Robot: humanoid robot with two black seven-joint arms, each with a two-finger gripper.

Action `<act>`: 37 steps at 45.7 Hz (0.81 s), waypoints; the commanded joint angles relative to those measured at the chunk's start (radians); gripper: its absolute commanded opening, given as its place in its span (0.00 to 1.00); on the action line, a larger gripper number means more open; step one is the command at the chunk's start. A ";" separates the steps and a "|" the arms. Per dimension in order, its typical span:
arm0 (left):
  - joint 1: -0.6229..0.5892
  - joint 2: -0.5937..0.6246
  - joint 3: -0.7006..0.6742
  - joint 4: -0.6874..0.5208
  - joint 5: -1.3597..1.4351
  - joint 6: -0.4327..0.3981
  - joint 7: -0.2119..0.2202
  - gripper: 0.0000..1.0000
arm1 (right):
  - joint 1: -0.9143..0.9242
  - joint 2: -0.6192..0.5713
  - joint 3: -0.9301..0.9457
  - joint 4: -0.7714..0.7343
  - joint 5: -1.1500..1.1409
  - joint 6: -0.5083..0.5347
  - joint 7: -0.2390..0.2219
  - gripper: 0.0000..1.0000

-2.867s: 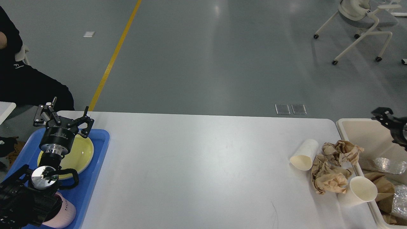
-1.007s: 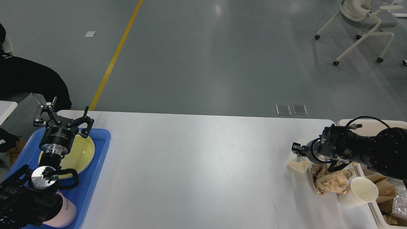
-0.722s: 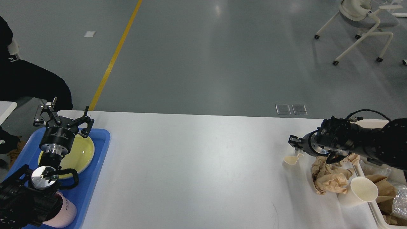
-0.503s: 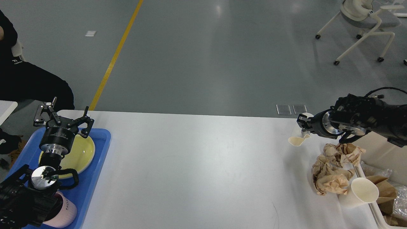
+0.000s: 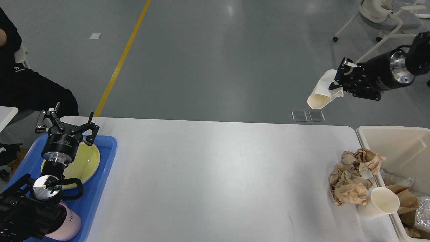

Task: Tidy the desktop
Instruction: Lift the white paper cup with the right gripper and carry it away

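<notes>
The white desktop (image 5: 208, 174) fills the lower view. My right gripper (image 5: 339, 82) is shut on a squashed white paper cup (image 5: 321, 94) and holds it high above the desktop's far right edge. Crumpled brown paper (image 5: 351, 179) and a second white paper cup (image 5: 378, 201), standing upright, rest at the desktop's right end beside the bin. My left gripper (image 5: 65, 124) is open and empty above a yellow plate (image 5: 85, 161) in the blue tray (image 5: 97, 198).
A beige bin (image 5: 396, 144) at the right edge holds brown paper and clear plastic. A pink cup (image 5: 69, 223) lies in the blue tray under my left arm. A person in black sits at the far left. A wheeled chair stands at the back right.
My right gripper came in from the bin, closed on the lying paper cup, squashed it, and lifted it up and to the right. The left arm has not moved.
</notes>
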 commanded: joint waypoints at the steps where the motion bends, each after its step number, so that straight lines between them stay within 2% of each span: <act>1: 0.000 0.000 0.000 0.000 0.000 -0.001 0.000 0.96 | 0.023 -0.034 -0.006 -0.008 0.000 0.008 -0.001 0.00; 4: 0.000 0.000 0.000 0.000 0.000 -0.001 0.000 0.96 | -0.001 -0.052 -0.020 -0.031 -0.003 -0.030 -0.001 0.00; 7: 0.000 0.000 0.000 0.000 -0.001 -0.001 0.000 0.96 | -0.082 -0.073 -0.023 -0.069 -0.001 -0.120 -0.001 0.00; 14: 0.000 0.000 0.000 0.000 -0.001 -0.001 0.000 0.96 | -0.403 -0.097 -0.009 -0.184 0.002 -0.468 -0.001 0.00; 19: 0.000 0.000 0.000 0.002 -0.001 -0.001 0.000 0.96 | -0.671 -0.089 0.021 -0.309 0.003 -0.659 -0.001 0.00; 26: 0.000 0.000 0.000 0.000 0.000 -0.001 0.000 0.96 | -0.880 -0.081 0.113 -0.451 0.040 -0.675 -0.001 0.00; 27: 0.000 0.000 0.000 0.000 0.000 -0.001 0.000 0.96 | -0.903 -0.078 0.126 -0.467 0.043 -0.673 -0.001 0.05; 28: 0.000 0.000 0.000 0.000 0.000 -0.001 0.000 0.96 | -0.923 -0.075 0.140 -0.482 0.043 -0.674 -0.001 0.22; 30: 0.000 0.000 0.000 0.000 0.000 -0.001 0.000 0.96 | -0.954 -0.071 0.155 -0.508 0.043 -0.675 0.000 0.77; 31: 0.000 0.000 0.000 0.000 0.000 -0.001 0.000 0.96 | -0.966 -0.071 0.160 -0.525 0.043 -0.676 0.000 1.00; 37: 0.000 0.000 0.000 0.000 -0.001 -0.001 0.000 0.96 | -0.985 -0.069 0.175 -0.547 0.045 -0.673 0.000 1.00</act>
